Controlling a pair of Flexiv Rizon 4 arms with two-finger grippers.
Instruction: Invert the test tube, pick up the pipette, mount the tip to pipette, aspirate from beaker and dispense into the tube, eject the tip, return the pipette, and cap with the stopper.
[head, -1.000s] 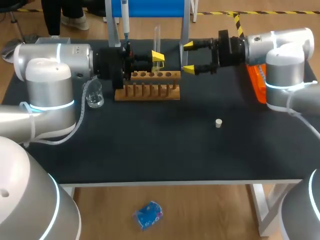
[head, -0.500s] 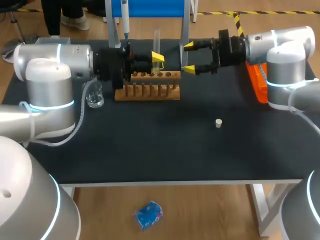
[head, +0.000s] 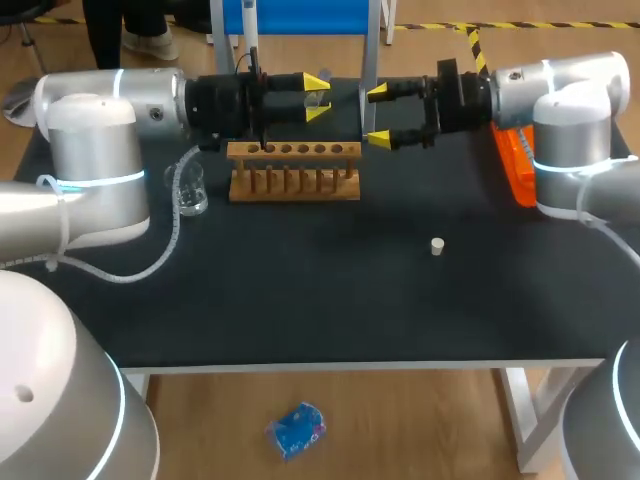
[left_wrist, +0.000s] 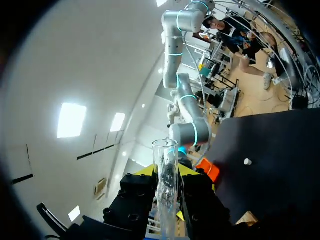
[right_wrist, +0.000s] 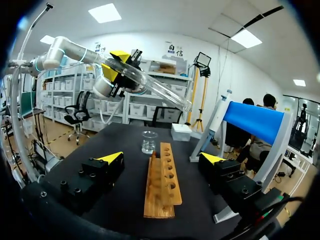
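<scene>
The test tube (right_wrist: 150, 85) is held tilted, clamped between the fingers of the left gripper (head: 317, 96), with the wooden rack (head: 293, 152) below it. The inverting step is judged in hand and a further wrist turn is called for, while the right gripper (head: 378, 115) is kept spread apart nearby.

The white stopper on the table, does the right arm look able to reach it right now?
Probably yes. The right gripper is open and empty, and the stopper lies alone on the bare table on that arm's side, clear of the rack, with nothing standing between them.
</scene>
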